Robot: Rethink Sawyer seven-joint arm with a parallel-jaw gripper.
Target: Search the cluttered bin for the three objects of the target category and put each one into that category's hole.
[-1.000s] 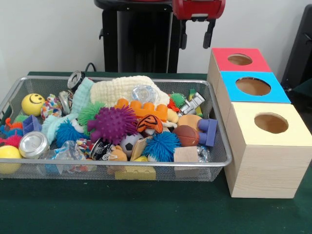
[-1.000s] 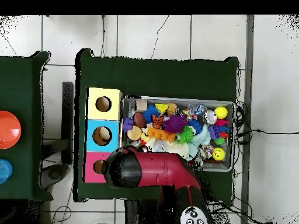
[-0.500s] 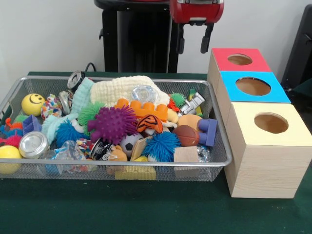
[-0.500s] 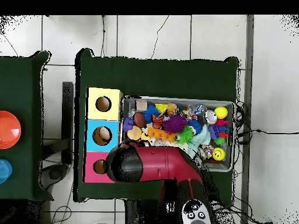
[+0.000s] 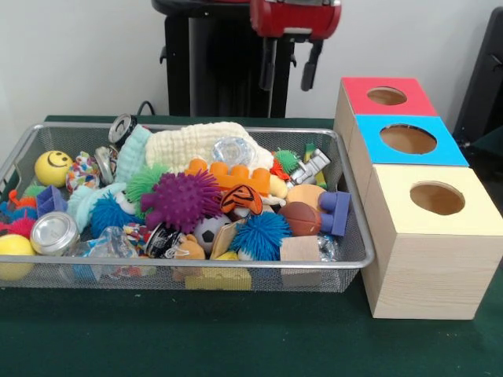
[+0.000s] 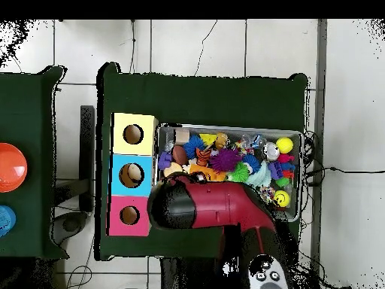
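A wire mesh bin (image 5: 346, 267) (image 6: 295, 135) holds a heap of toys: a purple spiky ball (image 5: 182, 199), a blue fuzzy ball (image 5: 259, 234), a small basketball (image 5: 299, 217), a soccer ball (image 5: 207, 230), a yellow smiley ball (image 5: 53, 167) and a cream cloth (image 5: 196, 144). Beside it stand three wooden boxes with round holes: red (image 5: 387, 95) (image 6: 129, 215), blue (image 5: 408, 139) (image 6: 132, 174) and yellow (image 5: 437, 198) (image 6: 133, 134). My gripper (image 5: 288, 67) hangs open and empty high above the bin's far edge. In the overhead view the arm (image 6: 214, 209) hides it.
Silver cans (image 5: 53, 232) and clear plastic pieces lie among the toys at the bin's left. A black pedestal (image 5: 220, 63) rises behind the bin. A second green table with an orange disc (image 6: 10, 167) shows in the overhead view.
My gripper has drifted left in the front view, away from the red box and toward the bin's middle. The toys have not moved.
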